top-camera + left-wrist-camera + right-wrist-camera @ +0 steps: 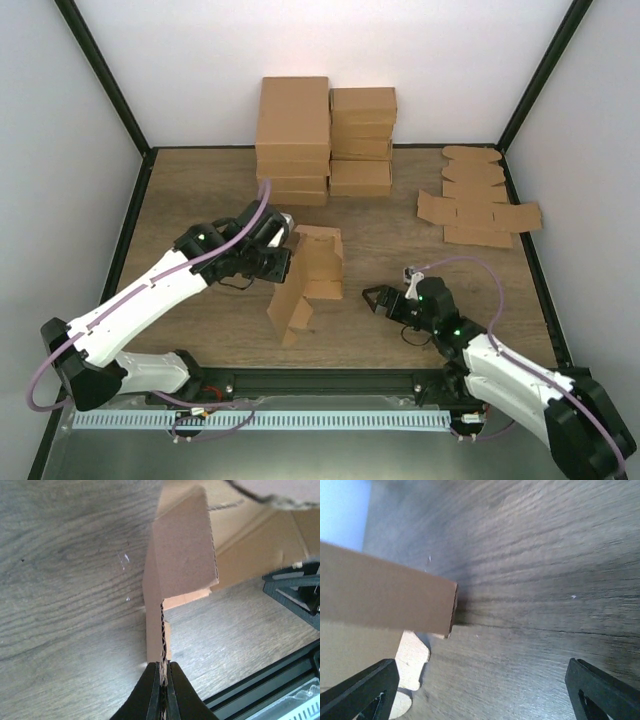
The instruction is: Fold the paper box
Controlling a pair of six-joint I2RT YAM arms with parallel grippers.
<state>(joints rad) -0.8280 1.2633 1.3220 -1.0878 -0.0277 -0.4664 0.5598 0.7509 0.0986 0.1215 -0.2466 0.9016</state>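
Note:
The paper box (305, 282) is a brown cardboard sheet, partly folded, standing tilted on the table's middle. My left gripper (283, 245) is shut on its upper left edge; in the left wrist view the corrugated edge (163, 645) runs between the closed fingers (150, 695). My right gripper (377, 299) is open and empty just right of the box, low over the table. The right wrist view shows a box panel (385, 597) and a rounded tab (412, 657) at the left, with the fingers (360, 692) spread wide apart.
Two stacks of ready-made brown cartons (325, 135) stand at the back centre. Several flat brown blanks (478, 200) lie at the back right. Black frame posts and white walls bound the table; a metal rail (260, 420) runs along the near edge.

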